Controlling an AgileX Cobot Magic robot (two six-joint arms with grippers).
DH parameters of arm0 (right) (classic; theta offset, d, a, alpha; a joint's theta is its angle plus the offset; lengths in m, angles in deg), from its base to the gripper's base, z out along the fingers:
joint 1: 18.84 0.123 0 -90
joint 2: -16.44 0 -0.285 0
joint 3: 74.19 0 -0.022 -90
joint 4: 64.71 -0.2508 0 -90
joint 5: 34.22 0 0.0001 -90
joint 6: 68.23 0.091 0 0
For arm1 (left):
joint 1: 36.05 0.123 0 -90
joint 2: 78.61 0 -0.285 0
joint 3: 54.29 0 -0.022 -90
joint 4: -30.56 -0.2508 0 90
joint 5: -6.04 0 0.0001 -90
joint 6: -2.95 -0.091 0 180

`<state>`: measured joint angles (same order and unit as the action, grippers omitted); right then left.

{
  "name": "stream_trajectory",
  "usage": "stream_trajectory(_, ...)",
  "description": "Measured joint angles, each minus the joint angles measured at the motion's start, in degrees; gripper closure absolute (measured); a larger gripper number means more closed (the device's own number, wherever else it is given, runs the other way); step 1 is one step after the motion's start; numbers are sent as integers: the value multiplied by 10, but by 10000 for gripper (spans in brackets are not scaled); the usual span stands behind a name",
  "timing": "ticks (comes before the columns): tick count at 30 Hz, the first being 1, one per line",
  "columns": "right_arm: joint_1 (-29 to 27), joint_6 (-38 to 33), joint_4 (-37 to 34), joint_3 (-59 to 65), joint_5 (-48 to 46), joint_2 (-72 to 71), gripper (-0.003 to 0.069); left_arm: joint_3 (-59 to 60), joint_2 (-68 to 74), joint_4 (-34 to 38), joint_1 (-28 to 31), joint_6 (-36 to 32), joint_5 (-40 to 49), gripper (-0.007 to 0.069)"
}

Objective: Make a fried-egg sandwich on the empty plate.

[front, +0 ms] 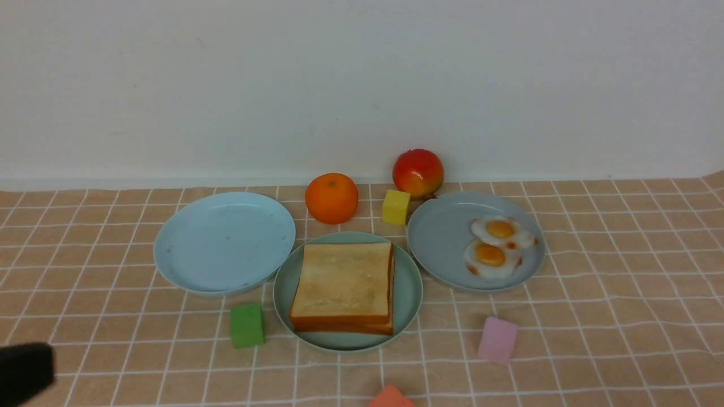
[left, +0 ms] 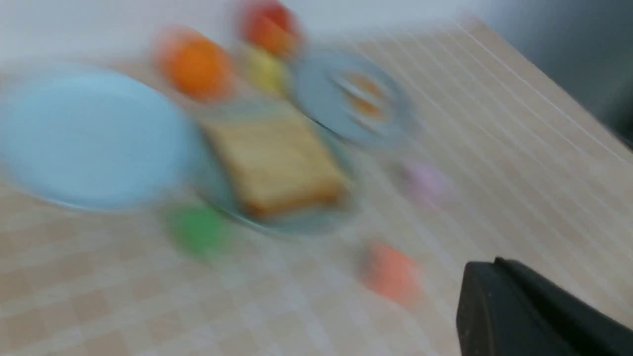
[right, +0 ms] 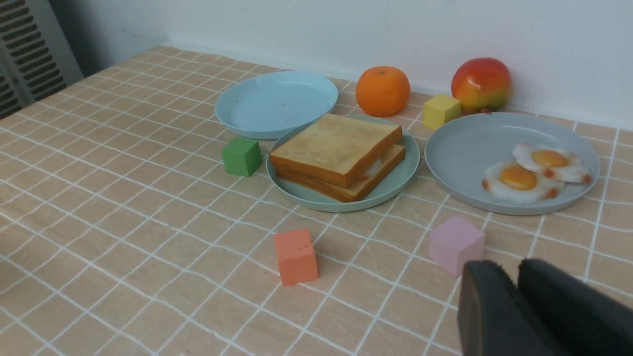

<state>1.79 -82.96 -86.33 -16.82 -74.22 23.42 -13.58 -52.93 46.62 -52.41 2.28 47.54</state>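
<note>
Front view: toast stack [front: 345, 282] sits on the mint-green plate [front: 408, 288], mid-table, between the pale blue plate [front: 223, 243] and the grey-blue plate [front: 441, 243] carrying two fried eggs [front: 498, 246]. My left gripper [front: 25, 373] is just a black corner at lower left.

Left wrist view: heavy blur. My left fingers read as one dark mass, pressed together, nothing in them.

Right wrist view: my right gripper [right: 515, 277] hovers near the pink cube [right: 455, 244], fingers narrowly parted, empty. A sliver of egg white [right: 378, 167] shows between the two slices.
</note>
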Motion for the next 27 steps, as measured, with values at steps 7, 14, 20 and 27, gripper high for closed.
stream_trajectory(7, 0, 0, 0, 0, 0, 0, 540, 236, -167, -237, 83, 213, -120, 638)
stream_trajectory(14, 0, 0, 0, 0, 0, -1, 536, 377, -185, -269, 100, 212, -170, 637)
stream_trajectory(20, 0, 0, -1, 0, 0, -1, 528, 381, -185, -256, 143, 151, -185, 634)
stream_trajectory(27, 0, 0, -1, 0, 0, -1, 522, 381, -185, -248, 156, 149, -191, 634)
